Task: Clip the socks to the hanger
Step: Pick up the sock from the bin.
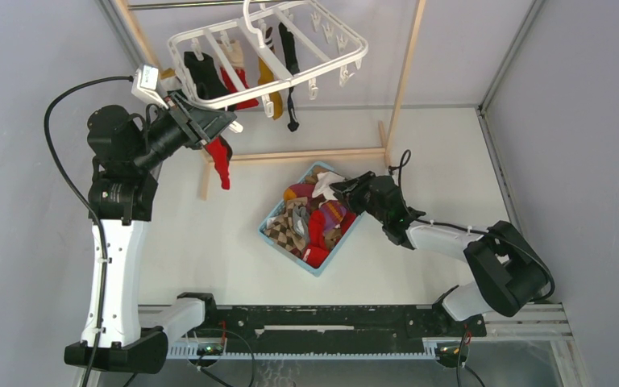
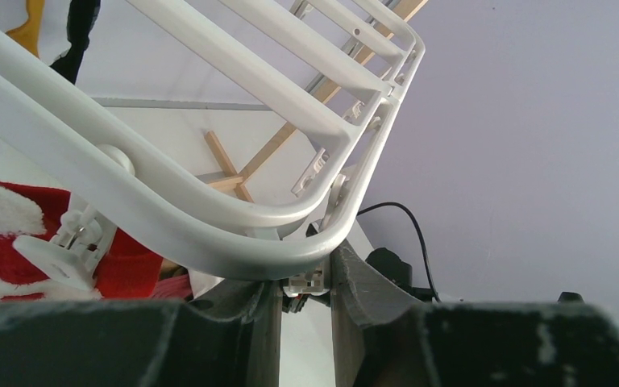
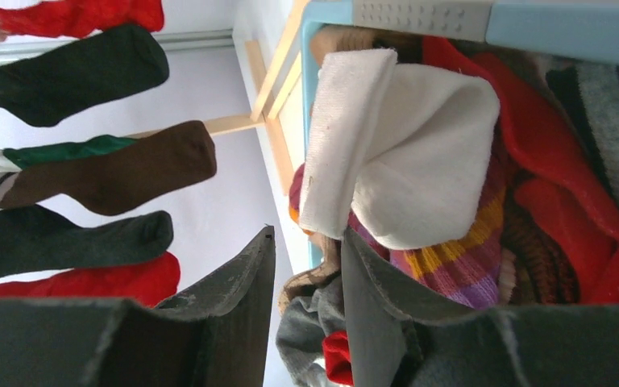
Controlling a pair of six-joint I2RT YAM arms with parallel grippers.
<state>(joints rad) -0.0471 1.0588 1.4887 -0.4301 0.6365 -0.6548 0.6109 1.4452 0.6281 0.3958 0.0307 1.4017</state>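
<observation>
The white hanger (image 1: 209, 36) hangs tilted at the back, with black (image 1: 201, 74), red (image 1: 240, 79) and mustard (image 1: 272, 90) socks clipped to it. My left gripper (image 1: 213, 127) is raised at the hanger's near-left corner. In the left wrist view it (image 2: 302, 278) is shut on a small white clip (image 2: 316, 282) under the frame's corner (image 2: 234, 254). A red sock (image 1: 222, 161) dangles just below it. My right gripper (image 1: 343, 190) is open and low over the sock pile, its fingers (image 3: 371, 290) beside a white sock (image 3: 403, 153) and above a grey sock (image 3: 310, 330).
A light-blue basket (image 1: 276, 240) on the table holds several loose socks, among them argyle brown (image 1: 288, 230), red (image 1: 316, 230) and purple-striped (image 3: 451, 266) ones. The wooden rack (image 1: 404, 76) carries the hanger; its base bar (image 1: 306, 153) lies behind the basket. Grey walls stand on both sides.
</observation>
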